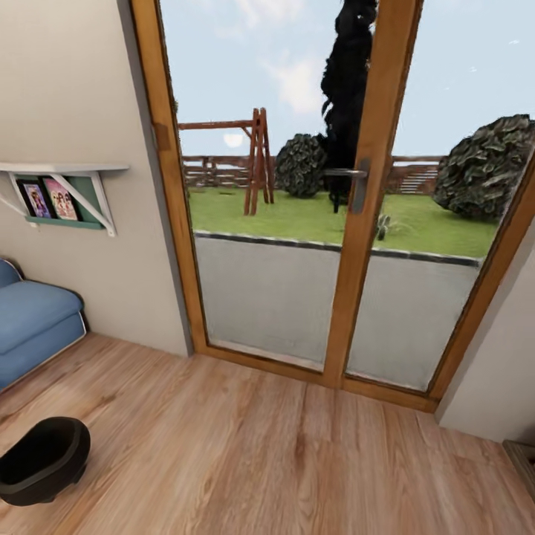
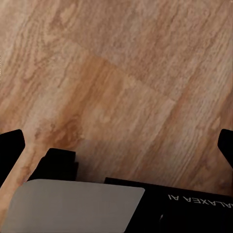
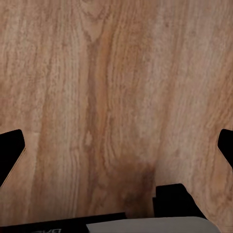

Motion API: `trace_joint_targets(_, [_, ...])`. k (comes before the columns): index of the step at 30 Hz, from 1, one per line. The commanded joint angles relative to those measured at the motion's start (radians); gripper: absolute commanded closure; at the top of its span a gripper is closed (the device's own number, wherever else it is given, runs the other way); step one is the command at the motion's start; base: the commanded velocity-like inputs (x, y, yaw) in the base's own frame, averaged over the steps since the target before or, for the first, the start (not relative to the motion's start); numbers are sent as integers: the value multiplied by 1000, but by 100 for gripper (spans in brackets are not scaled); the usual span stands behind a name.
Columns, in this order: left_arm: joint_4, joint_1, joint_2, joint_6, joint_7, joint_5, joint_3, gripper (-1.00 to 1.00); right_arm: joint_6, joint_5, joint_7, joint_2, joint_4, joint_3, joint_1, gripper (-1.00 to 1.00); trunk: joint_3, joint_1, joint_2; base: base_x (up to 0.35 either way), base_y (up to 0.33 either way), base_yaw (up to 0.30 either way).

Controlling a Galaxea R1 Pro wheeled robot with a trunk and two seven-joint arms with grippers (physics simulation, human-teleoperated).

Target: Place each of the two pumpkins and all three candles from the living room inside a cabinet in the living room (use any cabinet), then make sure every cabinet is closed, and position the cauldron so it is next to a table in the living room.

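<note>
Head view: squat black wide-mouthed cauldron [image 1: 41,459] on wood-plank floor [image 1: 260,453].

Through the left wrist camera I see my left end effector [image 2: 116,145] spread wide, its black fingertips [image 2: 10,145] at opposite edges, nothing between them. Beneath lies light wood-plank floor [image 2: 121,73]. A pale grey panel [image 2: 73,206] and black housing sit nearest the lens.

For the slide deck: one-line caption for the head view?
Squat black cauldron on light wood-plank floor, near blue sofa and wood-framed glass garden doors.
</note>
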Motion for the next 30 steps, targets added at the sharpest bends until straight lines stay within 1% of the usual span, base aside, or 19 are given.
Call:
trace_joint_targets(1, [0,-1,0,-1,2,-10,8,-100,-6,-4,0,0,2,-6,-1,-100,-2,0,0,332,-97,256])
trace_joint_targets(12, [0,0,0,-1,2,-10,8,-100,3,-3,-1,3,3,-5,-1,-100,-9,0,0,325,-111,257])
trace_joint_targets(19, [0,0,0,-1,2,-10,8,-100,57,-2,-1,8,2,-4,-1,-100,-14,0,0,322,-116,258])
trace_joint_targets(23, [0,2,7,-1,2,-10,8,-100,75,-2,-2,9,2,-4,-1,-100,-17,0,0,322,-107,258])
trace_joint_targets(28, [0,27,16,-1,-1,-10,8,-100,88,-2,-4,8,2,-5,-1,-100,-19,0,0,322,-96,258])
trace_joint_targets(29, [0,32,16,-2,-1,-10,8,-100,94,-2,-5,8,2,-5,-1,-100,-20,0,0,322,-90,258])
trace_joint_targets(30, [0,41,17,-2,-2,-10,8,-100,116,-2,-5,8,2,-6,0,-100,-20,0,0,309,-70,258])
